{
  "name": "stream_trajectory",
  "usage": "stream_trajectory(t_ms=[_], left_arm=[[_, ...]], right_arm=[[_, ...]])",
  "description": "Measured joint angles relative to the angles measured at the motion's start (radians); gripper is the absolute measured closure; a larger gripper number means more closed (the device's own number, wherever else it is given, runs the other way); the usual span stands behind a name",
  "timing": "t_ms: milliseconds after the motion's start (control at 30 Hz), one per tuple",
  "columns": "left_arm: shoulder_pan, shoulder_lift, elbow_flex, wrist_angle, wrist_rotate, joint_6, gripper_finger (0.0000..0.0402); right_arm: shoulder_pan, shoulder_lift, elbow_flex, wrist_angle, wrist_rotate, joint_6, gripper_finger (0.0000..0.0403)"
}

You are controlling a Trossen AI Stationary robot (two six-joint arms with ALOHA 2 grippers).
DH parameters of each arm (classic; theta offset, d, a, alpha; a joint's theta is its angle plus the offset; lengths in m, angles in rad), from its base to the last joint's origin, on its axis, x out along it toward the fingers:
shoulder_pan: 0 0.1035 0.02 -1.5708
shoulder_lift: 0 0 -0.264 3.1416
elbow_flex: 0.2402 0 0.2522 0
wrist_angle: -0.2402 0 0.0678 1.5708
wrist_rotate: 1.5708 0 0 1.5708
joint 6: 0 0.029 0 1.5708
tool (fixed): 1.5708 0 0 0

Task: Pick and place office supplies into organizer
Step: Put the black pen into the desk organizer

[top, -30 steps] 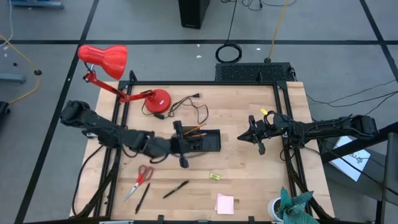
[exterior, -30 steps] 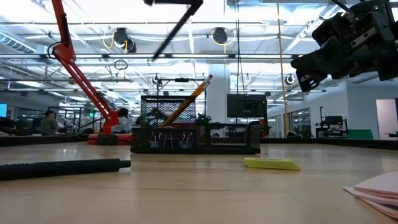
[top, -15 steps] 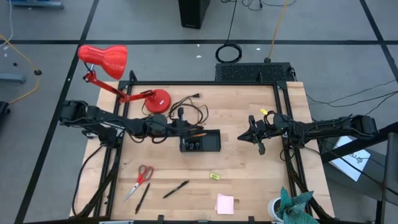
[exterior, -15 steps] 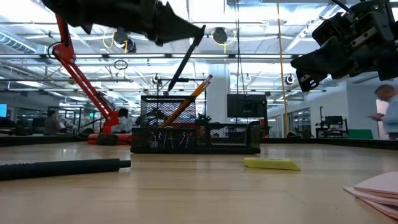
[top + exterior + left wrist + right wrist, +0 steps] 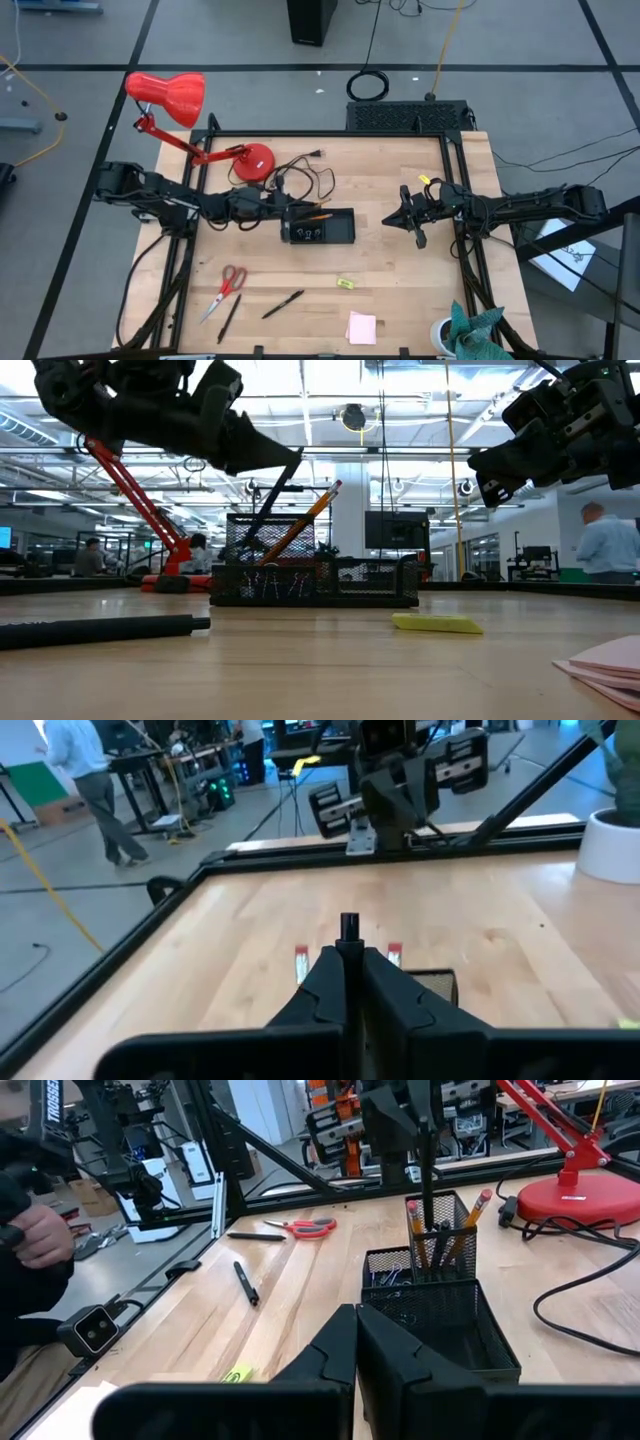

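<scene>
The black mesh organizer (image 5: pixel 322 227) stands mid-table, with orange pencils (image 5: pixel 305 520) leaning in its tall cup (image 5: pixel 442 1230) and binder clips (image 5: pixel 268 582) in a low compartment. My left gripper (image 5: pixel 285 213) hovers over the organizer's left end, shut on a dark pen (image 5: pixel 270 495). My right gripper (image 5: pixel 392 221) hangs shut in the air to the organizer's right. Red-handled scissors (image 5: pixel 228 284), two dark pens (image 5: pixel 283 304) (image 5: pixel 229 318), a small yellow item (image 5: pixel 345 284) and a pink sticky-note pad (image 5: pixel 362 327) lie flat near the table's near edge. My left gripper (image 5: pixel 350 952) pinches the dark pen near its upper end (image 5: pixel 348 927), whose tip pokes out past the fingertips. The fingers (image 5: pixel 250 450) come from the table's left, slanting down. The pen is tilted, and its lower end (image 5: pixel 430 1230) reaches into the organizer's tall cup beside the pencils.
A red desk lamp (image 5: pixel 250 160) stands on its base beyond the organizer, its black cord (image 5: pixel 312 176) looped on the table at the far side. A white pot with a plant (image 5: pixel 465 330) sits at the near right corner. People move in the room behind.
My left gripper has swung from the organizer's near side toward the far edge, then come down over the organizer's left end. The pen it carries has tipped steeper, and its lower end has gone down into the tall cup.
</scene>
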Motion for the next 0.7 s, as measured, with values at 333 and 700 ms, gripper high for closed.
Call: stream_trajectory(t_ms=[333,700], left_arm=[[0.0,0.065,-0.007,0.027,-0.012,-0.006,0.0387],[0.02,0.195,-0.008,0.112,-0.013,-0.03,0.0385]], right_arm=[[0.0,0.0,0.0,0.0,0.049,0.001,0.0399],[0.0,0.0,0.0,-0.008,0.05,0.002,0.0399]])
